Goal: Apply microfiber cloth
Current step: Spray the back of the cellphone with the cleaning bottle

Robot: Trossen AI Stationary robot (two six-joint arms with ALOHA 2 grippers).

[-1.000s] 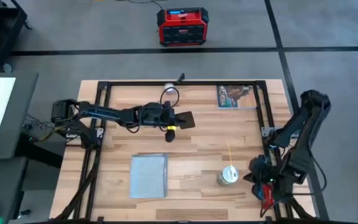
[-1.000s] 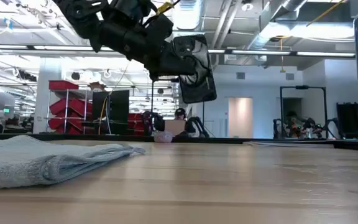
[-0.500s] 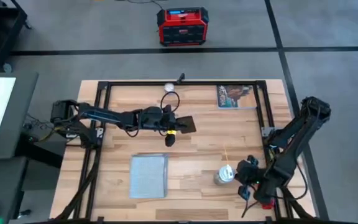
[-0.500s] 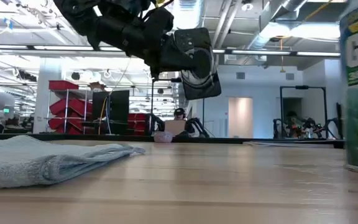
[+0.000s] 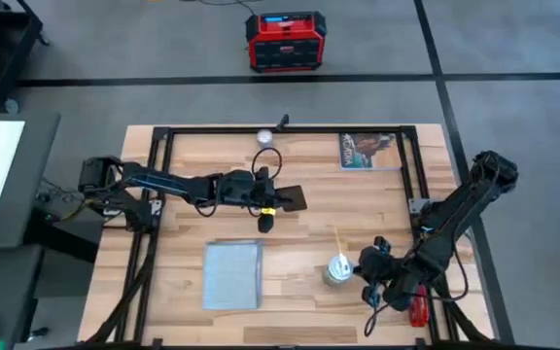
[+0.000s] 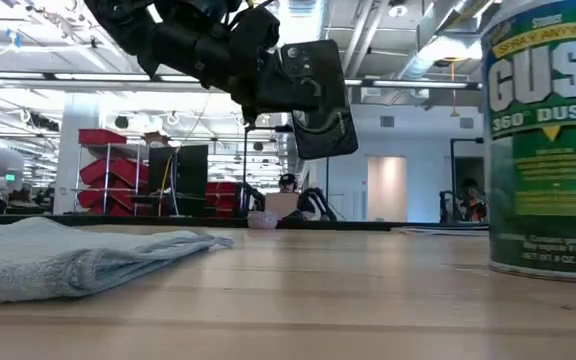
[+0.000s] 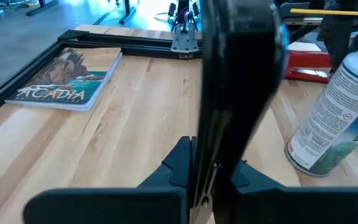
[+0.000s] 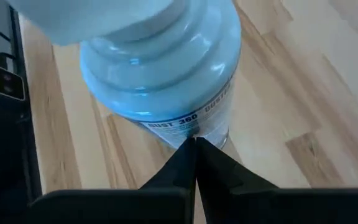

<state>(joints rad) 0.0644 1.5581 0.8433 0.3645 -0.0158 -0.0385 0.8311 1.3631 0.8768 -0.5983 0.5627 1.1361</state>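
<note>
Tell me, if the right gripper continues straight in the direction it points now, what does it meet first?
The duster can. The right gripper points at it from close by; in the right wrist view the can fills the frame directly beyond the shut fingers. Whether they already touch cannot be told.

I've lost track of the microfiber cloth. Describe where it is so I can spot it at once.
On the wooden table, look at the near-left area, below the left gripper holding the black phone. The microfiber cloth lies flat there, left of the duster can: the only pale grey-blue fabric rectangle.
</note>
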